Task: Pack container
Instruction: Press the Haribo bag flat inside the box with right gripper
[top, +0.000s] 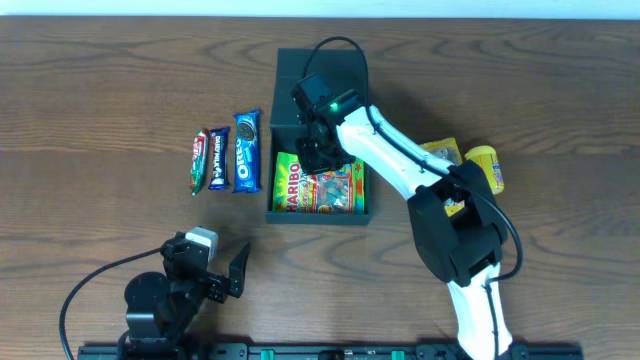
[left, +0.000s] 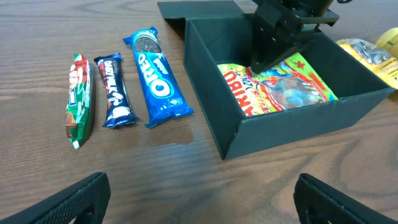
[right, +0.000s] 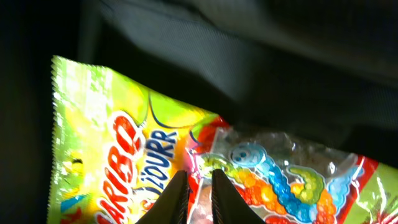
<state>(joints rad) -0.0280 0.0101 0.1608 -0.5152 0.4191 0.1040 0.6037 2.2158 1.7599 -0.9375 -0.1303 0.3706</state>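
One colourful Haribo gummy bag (top: 300, 185) lies in the dark teal square cardboard box (top: 320, 217) beneath the nearly closed right gripper (right: 199, 177), possibly pinching it, while three snack bars (top: 219, 160) left of centre and yellow packets (top: 485, 165) at right wait outside and the left gripper (left: 199, 186) gapes idle.

A dark brown table (top: 100, 90) with lengthwise wood grain fills nearly every view. Beyond the table's far edge runs a narrow pale strip (top: 320, 8), too thin to tell whether it is wall or floor. Soft, even light falls on the table, leaving a dull sheen and short, faint shadows.
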